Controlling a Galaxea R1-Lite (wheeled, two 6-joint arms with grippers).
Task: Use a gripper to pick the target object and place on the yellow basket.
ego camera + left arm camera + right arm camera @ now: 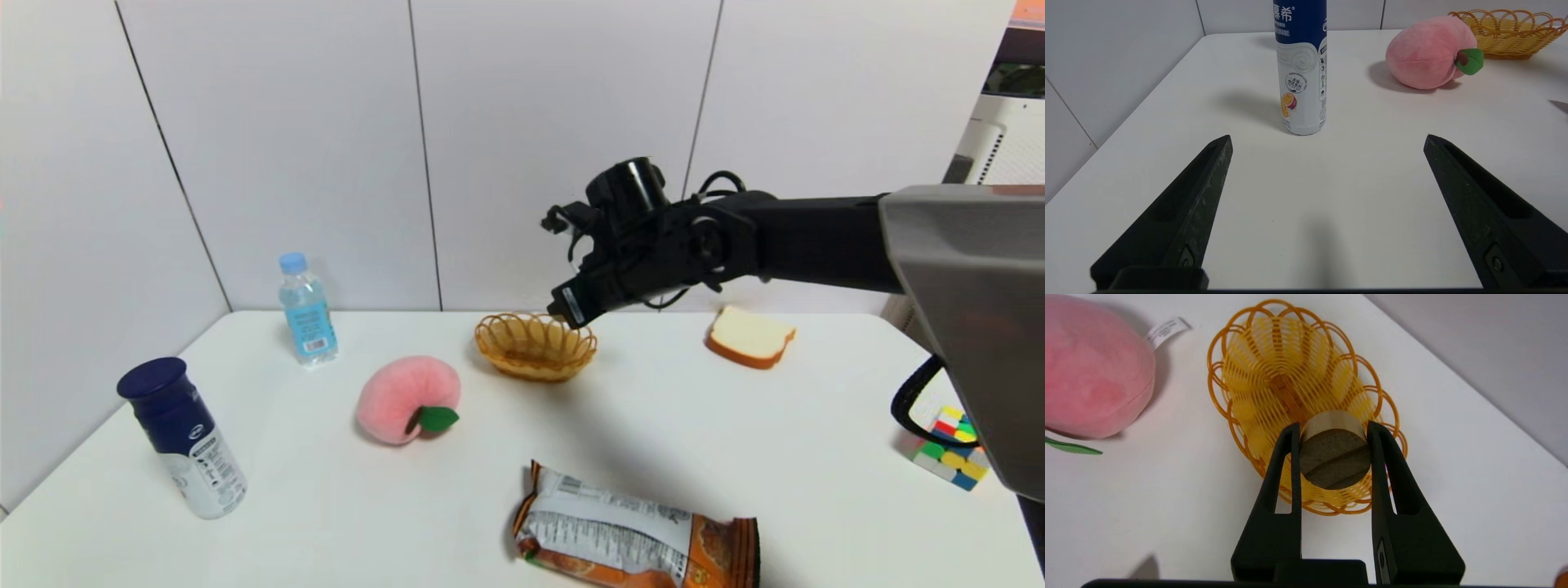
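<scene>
A: Where is the target object (1334, 451) against the right hand (1334, 435)?

B: Right between its two black fingers (1286, 465), near the tips; the hand is clamped on it from both sides; it shows as a tan round piece with a dark, grooved flat face toward the wrist.

A: And where is that hand against the yellow basket (535, 347)?

B: Above it, over the basket's right end in the head view (571, 314); from the wrist the object sits in front of the basket's woven floor (1274, 388), held clear of the weave as far as I can tell.

A: Anything in the basket?

B: Only its own yellow weave shows inside; the part behind the object and the fingers is hidden.

A: The left hand (1327, 141)?

B: Fingers spread wide, well above the tabletop (1331, 196), holding nothing; well to the left of the basket, with a blue-and-white bottle (1301, 65) standing upright ahead of it.

A: What else lies around the basket?

B: A pink plush peach (408, 398) just to its left and nearer; a small water bottle (307, 310) farther left; a bread slice (749, 336) to its right; a snack bag (633, 535) well in front; a colour cube (951, 449) far right and nearer.
</scene>
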